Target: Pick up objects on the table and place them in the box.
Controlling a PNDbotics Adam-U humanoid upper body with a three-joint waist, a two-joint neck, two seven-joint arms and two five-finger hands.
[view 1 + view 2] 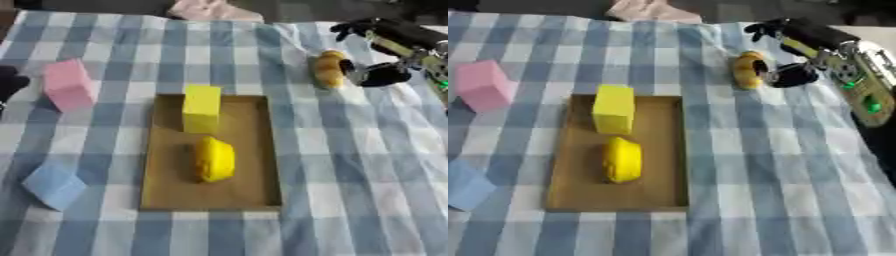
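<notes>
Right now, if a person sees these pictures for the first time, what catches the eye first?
Probably the flat brown box at the centre, holding a yellow block and a rounded yellow object. Next, the black right hand at the upper right, against a golden-brown bread-like piece.

Flat brown cardboard box (259, 150) mid-frame holds an upright yellow block (201, 107) and a rounded yellow lemon-like thing (214, 159). Pink block (68, 84) upper left, blue block (54, 186) lower left, golden bread-like roll (330, 68) upper right.
</notes>
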